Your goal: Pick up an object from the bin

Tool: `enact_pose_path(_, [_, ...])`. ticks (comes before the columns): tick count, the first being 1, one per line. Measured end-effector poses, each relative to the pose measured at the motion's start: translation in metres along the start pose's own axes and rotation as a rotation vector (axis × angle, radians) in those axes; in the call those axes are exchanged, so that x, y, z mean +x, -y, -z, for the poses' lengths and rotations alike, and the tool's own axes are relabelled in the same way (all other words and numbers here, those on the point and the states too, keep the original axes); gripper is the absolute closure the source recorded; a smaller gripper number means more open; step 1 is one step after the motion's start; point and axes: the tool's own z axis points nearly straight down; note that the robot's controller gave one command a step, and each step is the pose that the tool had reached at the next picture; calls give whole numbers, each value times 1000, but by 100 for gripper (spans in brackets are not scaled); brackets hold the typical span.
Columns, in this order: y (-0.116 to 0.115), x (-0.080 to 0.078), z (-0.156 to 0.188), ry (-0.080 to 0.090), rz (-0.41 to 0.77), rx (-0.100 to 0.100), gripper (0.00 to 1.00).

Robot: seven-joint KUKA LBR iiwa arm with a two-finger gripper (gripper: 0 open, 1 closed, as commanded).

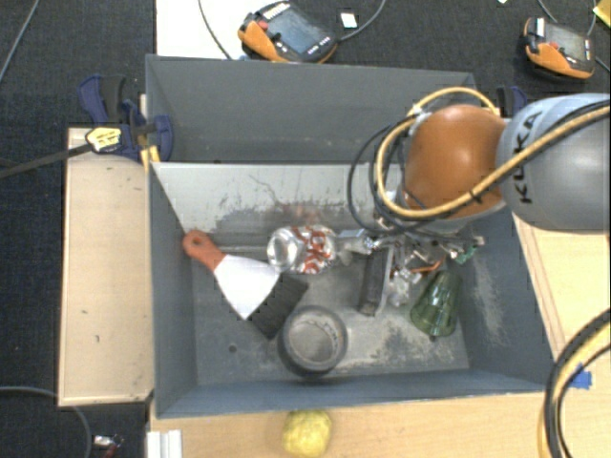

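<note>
My gripper (382, 296) hangs low over the right-middle of the bin floor, open, with bare floor showing between its fingers. One dark finger (369, 282) points toward the bin's front. A green glass bottle (436, 303) lies just right of the gripper, close to it. A crumpled shiny foil wrapper with red print (304, 248) lies to its left, near the back slope. A grey and black tape roll (312, 340) sits flat at the front, left of the gripper.
A scraper with a red handle and white blade (229, 275) lies at the left, a black block (278, 306) against its blade. The arm's orange cover and looped cables hang over the bin's back right corner.
</note>
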Motion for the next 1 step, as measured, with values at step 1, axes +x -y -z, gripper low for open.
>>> enact_pose_path(1, [11,8,-31,6,339,5,0])
